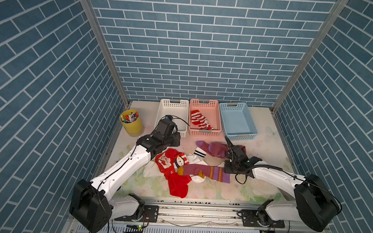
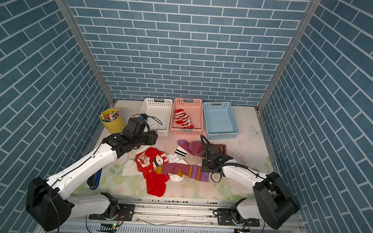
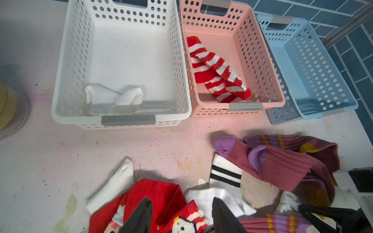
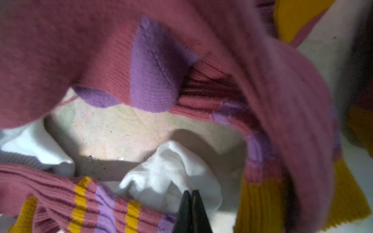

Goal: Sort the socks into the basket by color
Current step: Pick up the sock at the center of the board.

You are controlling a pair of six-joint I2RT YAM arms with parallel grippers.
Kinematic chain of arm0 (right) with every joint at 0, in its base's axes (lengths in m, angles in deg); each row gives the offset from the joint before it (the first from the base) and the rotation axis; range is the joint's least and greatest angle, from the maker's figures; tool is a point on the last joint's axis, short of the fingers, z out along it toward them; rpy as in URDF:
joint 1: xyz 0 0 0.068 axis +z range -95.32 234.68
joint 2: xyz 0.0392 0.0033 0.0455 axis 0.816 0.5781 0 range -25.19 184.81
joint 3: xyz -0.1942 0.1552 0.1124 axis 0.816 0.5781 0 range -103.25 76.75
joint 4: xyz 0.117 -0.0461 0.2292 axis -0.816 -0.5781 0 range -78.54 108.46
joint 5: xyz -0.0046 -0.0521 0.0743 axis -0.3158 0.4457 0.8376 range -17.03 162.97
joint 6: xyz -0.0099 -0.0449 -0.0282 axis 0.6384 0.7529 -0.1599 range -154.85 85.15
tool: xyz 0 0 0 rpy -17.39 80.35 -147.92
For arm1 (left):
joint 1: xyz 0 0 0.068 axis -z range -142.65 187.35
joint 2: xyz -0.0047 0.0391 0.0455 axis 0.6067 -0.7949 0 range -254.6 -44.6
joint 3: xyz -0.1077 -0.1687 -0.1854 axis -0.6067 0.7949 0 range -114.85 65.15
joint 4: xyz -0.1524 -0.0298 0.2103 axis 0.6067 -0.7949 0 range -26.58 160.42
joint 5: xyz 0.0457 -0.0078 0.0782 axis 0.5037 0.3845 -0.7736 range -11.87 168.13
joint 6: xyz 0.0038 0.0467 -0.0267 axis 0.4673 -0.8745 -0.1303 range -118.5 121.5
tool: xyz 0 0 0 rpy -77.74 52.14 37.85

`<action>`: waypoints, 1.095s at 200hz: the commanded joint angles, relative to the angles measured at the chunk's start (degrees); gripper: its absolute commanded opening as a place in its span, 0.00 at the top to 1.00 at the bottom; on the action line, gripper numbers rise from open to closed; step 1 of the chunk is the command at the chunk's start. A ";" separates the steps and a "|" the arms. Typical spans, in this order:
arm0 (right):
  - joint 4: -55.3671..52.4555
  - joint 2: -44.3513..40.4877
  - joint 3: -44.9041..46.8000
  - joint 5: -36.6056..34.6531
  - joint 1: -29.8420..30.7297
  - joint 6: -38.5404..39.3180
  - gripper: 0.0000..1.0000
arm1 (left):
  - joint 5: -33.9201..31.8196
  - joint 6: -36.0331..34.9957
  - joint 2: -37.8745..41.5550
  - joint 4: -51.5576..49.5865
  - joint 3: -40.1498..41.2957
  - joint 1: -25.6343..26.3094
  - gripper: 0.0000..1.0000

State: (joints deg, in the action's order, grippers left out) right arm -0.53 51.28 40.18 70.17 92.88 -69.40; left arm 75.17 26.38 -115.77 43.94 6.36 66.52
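Loose socks lie in a pile mid-table: red snowman socks (image 1: 174, 166), a white sock with black bands (image 1: 200, 154), and mauve-purple socks (image 1: 204, 171) (image 1: 214, 149). Red-white striped socks (image 3: 216, 68) lie in the pink basket (image 1: 204, 102). A white sock (image 3: 113, 98) lies in the white basket (image 3: 121, 121). The blue basket (image 1: 253, 131) has nothing in it. My left gripper (image 3: 181, 211) hangs open above the snowman socks, holding nothing. My right gripper (image 4: 190, 193) is shut, pinching a bunched white sock (image 4: 167, 167) between the mauve socks.
A yellow cup of pens (image 1: 131, 123) stands at the back left beside the white basket. The three baskets line the back wall. A dark blue object (image 2: 94, 178) lies under my left arm. Blue brick walls enclose the table.
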 commanded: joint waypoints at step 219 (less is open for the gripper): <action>-8.89 -2.04 -35.45 5.64 0.31 13.39 1.00 | -2.99 -0.21 6.50 -3.35 2.66 0.29 0.41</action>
State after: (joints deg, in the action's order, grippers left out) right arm -11.72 45.24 9.53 72.79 92.92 -58.75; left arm 73.31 26.38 -110.99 42.32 7.91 66.52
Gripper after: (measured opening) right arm 0.044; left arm 0.595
